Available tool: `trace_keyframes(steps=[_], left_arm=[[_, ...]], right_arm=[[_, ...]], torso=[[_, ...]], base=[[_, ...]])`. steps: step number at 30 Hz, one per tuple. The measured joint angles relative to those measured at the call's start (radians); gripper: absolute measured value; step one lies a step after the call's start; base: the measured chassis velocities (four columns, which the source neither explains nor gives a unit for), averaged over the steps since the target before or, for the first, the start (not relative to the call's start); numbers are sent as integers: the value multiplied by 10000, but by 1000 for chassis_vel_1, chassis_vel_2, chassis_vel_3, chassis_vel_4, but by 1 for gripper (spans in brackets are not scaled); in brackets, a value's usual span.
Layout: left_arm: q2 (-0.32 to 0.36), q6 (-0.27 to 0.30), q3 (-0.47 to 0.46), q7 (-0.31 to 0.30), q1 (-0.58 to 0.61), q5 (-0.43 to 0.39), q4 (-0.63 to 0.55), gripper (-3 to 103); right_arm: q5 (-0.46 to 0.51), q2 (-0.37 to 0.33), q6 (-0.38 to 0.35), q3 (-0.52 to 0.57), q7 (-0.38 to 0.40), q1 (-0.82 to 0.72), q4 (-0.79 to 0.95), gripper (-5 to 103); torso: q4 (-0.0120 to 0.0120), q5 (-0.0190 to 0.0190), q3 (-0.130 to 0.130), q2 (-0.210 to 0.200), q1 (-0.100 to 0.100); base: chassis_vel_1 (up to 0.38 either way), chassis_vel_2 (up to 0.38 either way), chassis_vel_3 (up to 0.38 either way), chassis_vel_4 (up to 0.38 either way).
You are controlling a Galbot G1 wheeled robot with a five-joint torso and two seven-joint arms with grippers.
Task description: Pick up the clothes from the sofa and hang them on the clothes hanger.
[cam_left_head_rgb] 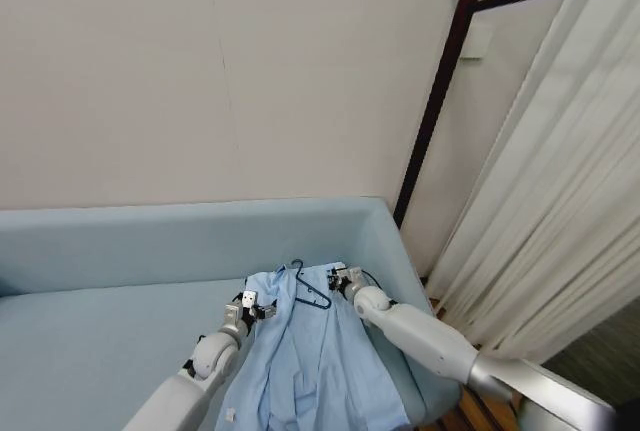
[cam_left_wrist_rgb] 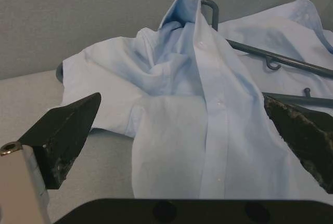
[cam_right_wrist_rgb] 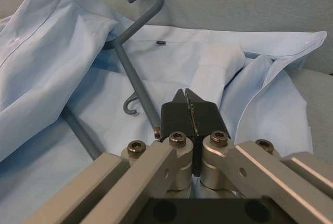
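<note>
Item: pale blue upholstered sofa [cam_left_head_rgb: 100, 261], against a plain wall. On its seat, at the end toward the dark wooden clothes rack [cam_left_head_rgb: 440, 81], lies one crumpled light blue button-up shirt [cam_left_wrist_rgb: 177, 130]. A dark grey hanger [cam_right_wrist_rgb: 128, 73] lies across the shirt's collar area, one end under the cloth and its hook toward the backrest.

Left gripper [cam_left_head_rgb: 258, 306]: low at the shirt's shoulder, fingers spread wide either side of the button placket.

Right gripper [cam_right_wrist_rgb: 186, 94]: low over the collar, beside the hanger's bar, pads pressed together; whether cloth is caught cannot be told.
</note>
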Motion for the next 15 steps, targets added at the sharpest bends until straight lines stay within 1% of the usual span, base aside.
trace_keyframes(steps=[5,6,7,8,9,10,11,13,14,15], left_arm=[[0,31,43,102,-9,8,2,100],[10,147,113,331,-30,12,0,100],[16,196,140,423,-44,12,-2,100],[2,259,252,704,-152,-30,43,100],[-96,240,361,929,-307,-280,167,100],[-96,240,361,929,-307,-280,167,100],[-220,222,440,1034,-449,-570,322,100],[-418,180,505,1150,-581,-793,545,100],[-469,301,523,919,-620,-702,557,100],[-469,301,523,919,-620,-702,557,100]], right_arm=[[-90,12,-4,0,74,-36,12,0],[-166,39,-6,6,168,-67,4,-3],[-189,45,-13,9,228,-69,-4,-3],[-224,42,-39,26,385,-62,-24,8],[-248,29,-51,33,445,-27,-56,8],[-248,29,-51,33,445,-27,-56,8],[-289,29,-52,46,453,15,-114,13],[-336,132,-57,-15,363,179,-313,24],[-346,118,-123,-28,185,210,-282,30],[-346,118,-123,-28,185,210,-282,30]], torso=[[3,0,0,0,0],[3,0,0,-1,1],[3,0,1,-1,1],[6,2,0,0,1],[2,0,0,0,1],[2,0,0,0,1],[-1,-2,0,0,1],[-4,-2,1,-1,2],[6,-1,1,0,2],[6,-1,1,0,2]], base=[[0,0,0,0],[0,0,0,0],[0,0,0,0],[0,0,0,0],[0,0,0,0],[0,0,0,0],[0,0,0,0],[0,0,0,0],[0,0,0,0],[0,0,0,0]])
